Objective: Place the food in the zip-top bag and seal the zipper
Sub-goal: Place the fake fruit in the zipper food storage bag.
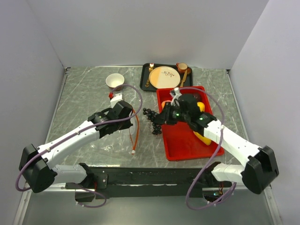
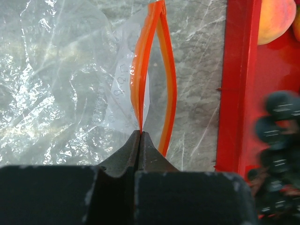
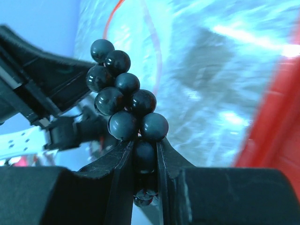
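At the far left of the table (image 1: 79, 101) stands a white bowl. Near it, the left gripper (image 2: 140, 134) has its jaws pressed fully together on one lip of the orange-red zipper (image 2: 167, 93). The other lip bows away to the right, so the mouth stands a little open. The clear zip-top bag (image 2: 56, 93) lies crinkled and flat on the table, to the left of its zipper in the left wrist view.

Between the zipper and the red tray (image 1: 180, 145) hangs the dark grape bunch (image 3: 123, 101), off the table. The right gripper (image 3: 145, 152) grasps it by its lower grapes, with the jaws closed around them and most of the bunch above the fingertips.

In the tray a peach (image 2: 276, 18) lies at the far end and a yellow fruit (image 1: 203, 137) just beside the right arm. Behind the red tray is a dark tray (image 1: 146, 75) with a cream plate (image 1: 164, 76).
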Controlling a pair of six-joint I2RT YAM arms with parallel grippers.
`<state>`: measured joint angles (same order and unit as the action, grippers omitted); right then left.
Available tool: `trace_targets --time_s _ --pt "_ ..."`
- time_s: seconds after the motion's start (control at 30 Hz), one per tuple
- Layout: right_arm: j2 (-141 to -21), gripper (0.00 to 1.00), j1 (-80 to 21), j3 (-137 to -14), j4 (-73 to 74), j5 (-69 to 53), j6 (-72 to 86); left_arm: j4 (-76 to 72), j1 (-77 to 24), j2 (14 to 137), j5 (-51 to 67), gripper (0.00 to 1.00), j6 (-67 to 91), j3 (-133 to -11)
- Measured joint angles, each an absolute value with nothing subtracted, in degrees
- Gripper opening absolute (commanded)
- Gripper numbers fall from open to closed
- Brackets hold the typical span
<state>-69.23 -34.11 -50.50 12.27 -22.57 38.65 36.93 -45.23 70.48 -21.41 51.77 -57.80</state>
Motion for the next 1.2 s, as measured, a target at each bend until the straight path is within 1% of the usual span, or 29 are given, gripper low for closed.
trace_targets --time_s 0.23,0.47,0.7,0.93,1.2 --pt "-77.5 0.15 -38.2 -53.3 7.7 -25.8 43.2 36.3 -45.2 71.0 -20.9 0.01 51.8 -58.6" --pt "-84.1 0.15 -39.9 -55.5 5.0 -27.8 46.5 35.9 -45.2 71.0 -20.6 0.01 51.7 -58.6" --pt "-90.4 0.15 -40.6 -60.1 6.6 -27.2 49.3 35.3 -45.2 71.0 -20.2 0.01 51.7 -58.6" --pt "-91.5 0.14 -40.6 -61.8 9.5 -23.5 51.4 35.1 -45.2 70.4 -20.3 0.01 51.8 -58.6" --pt "-93.0 0.18 -41.6 -64.4 10.5 -24.1 52.1 34.3 -45.2 70.2 -19.3 0.01 51.7 -58.6"
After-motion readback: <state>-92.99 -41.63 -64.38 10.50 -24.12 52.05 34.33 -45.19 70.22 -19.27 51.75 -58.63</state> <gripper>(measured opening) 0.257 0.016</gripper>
